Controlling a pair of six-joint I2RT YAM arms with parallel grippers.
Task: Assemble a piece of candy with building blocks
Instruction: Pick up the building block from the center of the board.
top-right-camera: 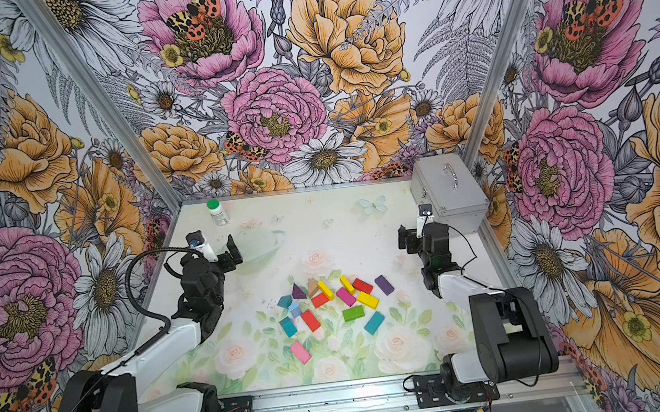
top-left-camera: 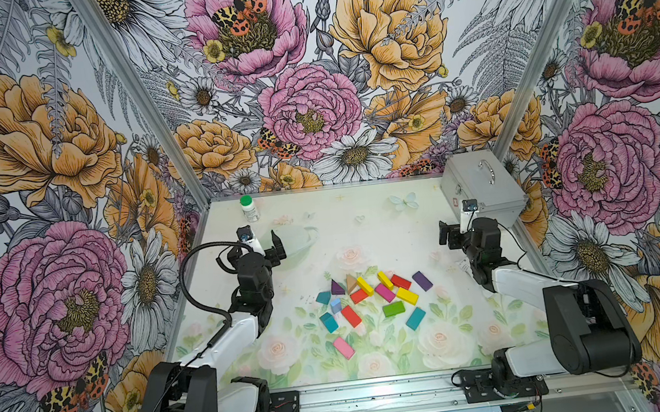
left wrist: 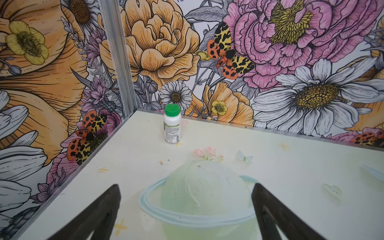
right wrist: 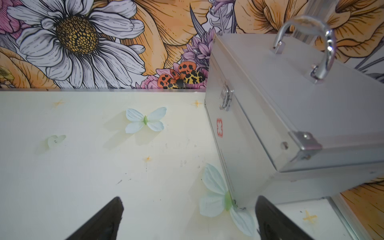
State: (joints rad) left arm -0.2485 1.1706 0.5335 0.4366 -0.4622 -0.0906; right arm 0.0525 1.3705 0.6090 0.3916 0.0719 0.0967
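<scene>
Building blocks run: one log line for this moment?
stage: nothing assembled | left gripper: open, empty, facing bottle | right gripper: open, empty, by metal case | building blocks: loose, mid-table, untouched

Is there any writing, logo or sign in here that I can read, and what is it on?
No readable words anywhere.
A red cross sign, no lettering: on the latch side of the silver case.
Label on the white bottle: print too small and blurred to read.
The building blocks: plain paint, no markings visible.
</scene>
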